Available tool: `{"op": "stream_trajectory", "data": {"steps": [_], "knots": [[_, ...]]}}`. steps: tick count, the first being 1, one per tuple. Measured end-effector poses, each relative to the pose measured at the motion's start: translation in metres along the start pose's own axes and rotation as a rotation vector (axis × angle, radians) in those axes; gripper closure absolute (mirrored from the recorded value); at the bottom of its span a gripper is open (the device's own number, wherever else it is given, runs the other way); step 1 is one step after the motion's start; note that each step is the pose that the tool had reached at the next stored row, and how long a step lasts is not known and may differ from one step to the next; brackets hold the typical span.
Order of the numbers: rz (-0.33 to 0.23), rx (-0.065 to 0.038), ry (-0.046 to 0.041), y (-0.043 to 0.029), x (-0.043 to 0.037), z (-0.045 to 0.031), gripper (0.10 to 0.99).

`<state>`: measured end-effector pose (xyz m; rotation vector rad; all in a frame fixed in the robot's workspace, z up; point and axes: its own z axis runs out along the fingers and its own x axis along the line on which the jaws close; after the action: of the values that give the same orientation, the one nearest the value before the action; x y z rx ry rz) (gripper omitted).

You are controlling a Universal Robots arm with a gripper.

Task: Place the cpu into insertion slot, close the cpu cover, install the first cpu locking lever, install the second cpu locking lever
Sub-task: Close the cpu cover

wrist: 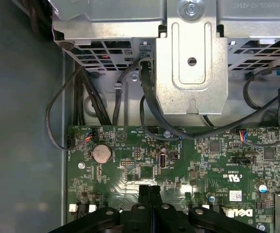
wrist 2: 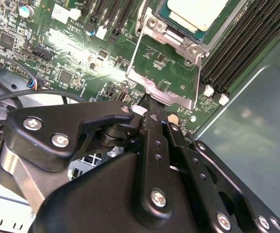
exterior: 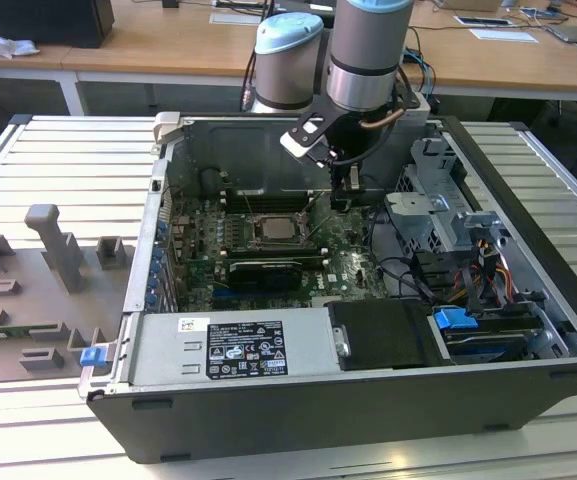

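A: Gripper (wrist 2: 148, 103) is down inside the case (exterior: 318, 430), fingers (wrist: 144, 194) pressed together, tip to tip.
B: And that tip sits right at the free edge of the cover (wrist 2: 173, 99). The cover's tilted up, open, with green board showing through its cut-out.
A: Past the hinge the cpu (wrist 2: 198, 10) lies flat in the slot (wrist 2: 154, 25), uncovered.
B: In the exterior view that's about eight o'clock from the gripper, close by.
A: What's around it? Memory slots (wrist 2: 241, 43) run just beside the slot. A black card (exterior: 268, 270) crosses the board at six o'clock of the cpu.
B: The drive cage (exterior: 433, 215) stands near, at three o'clock of the gripper. Cables (exterior: 398, 270) loop at five o'clock.
A: The power supply (exterior: 233, 345) runs along the near wall. A grey fixture (exterior: 48, 265) sits outside the case at nine o'clock, well apart.
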<state>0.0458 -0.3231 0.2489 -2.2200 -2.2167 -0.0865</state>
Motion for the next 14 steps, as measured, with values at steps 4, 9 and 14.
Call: {"op": "stream_trajectory", "data": {"steps": [4,9,14], "knots": [[0.000,0.000,0.0000,-0.0007,0.0000,0.0000,0.980],[0.000,0.000,0.0001,-0.0017,0.0000,0.0000,0.980],[0.000,0.000,0.0000,-0.0051,0.0000,-0.0002,0.980]]}}
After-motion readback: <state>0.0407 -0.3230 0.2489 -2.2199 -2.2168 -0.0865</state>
